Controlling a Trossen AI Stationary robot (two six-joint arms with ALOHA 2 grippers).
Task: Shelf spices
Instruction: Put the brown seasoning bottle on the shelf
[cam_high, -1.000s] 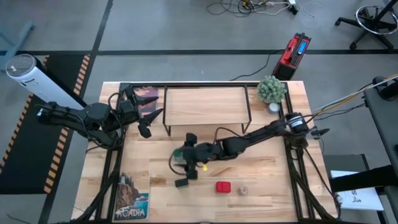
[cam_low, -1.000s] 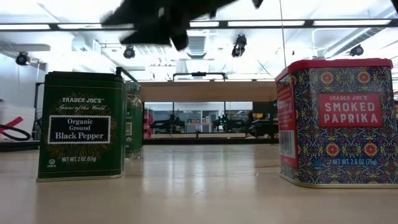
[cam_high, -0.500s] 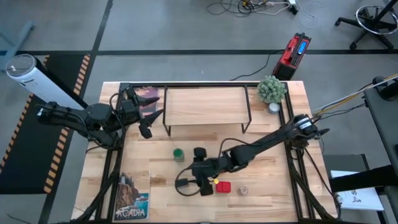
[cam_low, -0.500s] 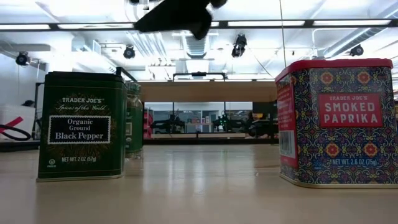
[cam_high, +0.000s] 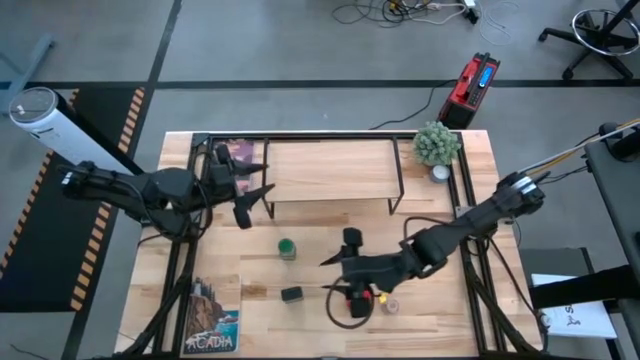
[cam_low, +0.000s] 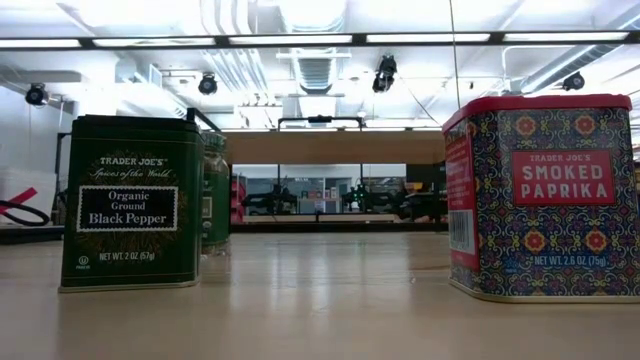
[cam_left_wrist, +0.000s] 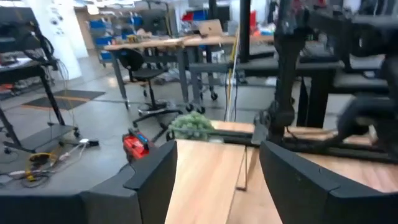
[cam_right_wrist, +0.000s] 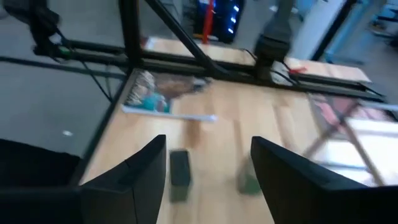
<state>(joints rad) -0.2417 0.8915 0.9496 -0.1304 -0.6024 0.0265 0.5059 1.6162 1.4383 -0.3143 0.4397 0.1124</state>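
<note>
From above, the shelf (cam_high: 333, 168) is standing at the 12 o'clock side of the counter (cam_high: 440, 310), its board top bare. The green-capped jar (cam_high: 287, 247) is standing on the counter just at 6 o'clock of the shelf's left end, and the dark tin (cam_high: 291, 294) is standing at 6 o'clock of that jar. The right tool (cam_high: 340, 277) is hanging with its fingers spread wide, holding nothing, above the counter; the red tin (cam_high: 357, 303) is showing partly under that arm, and the small tan jar (cam_high: 391, 305) is sitting just at 3 o'clock of the red tin. The left tool (cam_high: 257, 180) is waiting at the shelf's left end, fingers wide and empty. A potted plant (cam_high: 437, 143) is standing at the shelf's right end.

At counter height, the dark green Black Pepper tin (cam_low: 128, 203) is standing upright at 9 o'clock, with the green-capped jar (cam_low: 216, 190) partly hidden behind it. The red Smoked Paprika tin (cam_low: 540, 196) is standing upright at 3 o'clock, well apart from the pepper tin.

From the left wrist, its fingers (cam_left_wrist: 154, 177) are gaping wide over the shelf's board (cam_left_wrist: 208, 177), with the plant (cam_left_wrist: 192, 126) beyond.

From the right wrist, its fingers (cam_right_wrist: 145, 168) are standing wide apart, the dark tin (cam_right_wrist: 180, 175) and the green-capped jar (cam_right_wrist: 250, 182) showing blurred on the counter between them.
</note>
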